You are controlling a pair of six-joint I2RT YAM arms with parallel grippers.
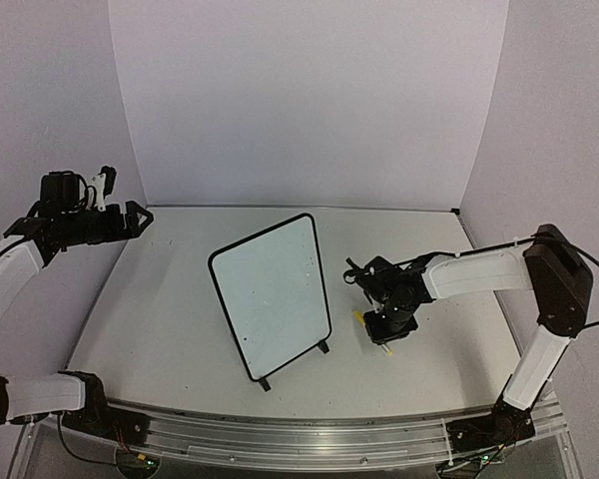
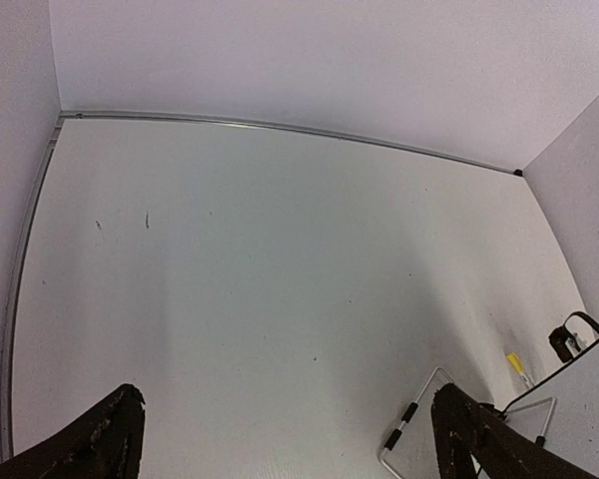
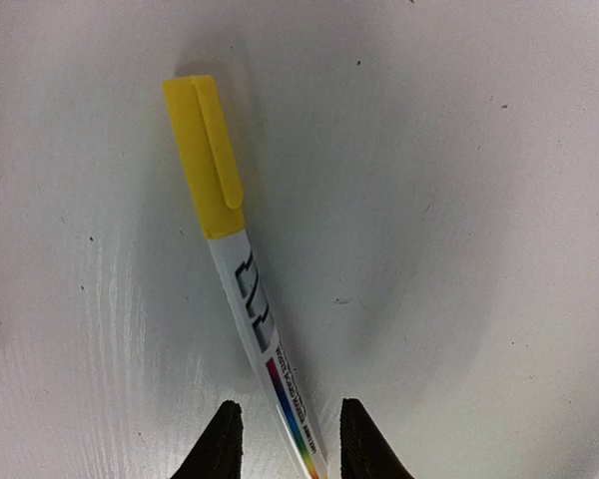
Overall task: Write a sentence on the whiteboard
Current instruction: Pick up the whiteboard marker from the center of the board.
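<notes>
- The table (image 1: pixel 180 329) carries everything in play, and all of it sits between the two arms, where either can get at it.
- The whiteboard (image 1: pixel 272 294) stands upright on its two black feet near the middle of the table. It is turned slightly, so its white face looks toward the near edge and the right arm. That probably gives the writing arm a flat surface to meet. The face looks blank, with no sentence on it that I can make out.
- The right gripper (image 1: pixel 384 324) is low over the table, just to the right of the board and well clear of its frame. This is the pickup that has to come before any writing.
- The left gripper (image 1: pixel 130 218) hangs high at the far left with its jaws wide apart and nothing between them. It seems parked there to stay out of the way.
- The marker (image 3: pixel 245 289) lies flat on the table with its barrel running between the right gripper's fingers (image 3: pixel 220 444).
- The jaws stand close on either side of the barrel. A sliver of table shows on the left side, so I cannot tell whether they are clamped on it.
- The yellow cap (image 3: pixel 205 150) is on the end that points away from the gripper, so the pen would need uncapping before it can write.
</notes>
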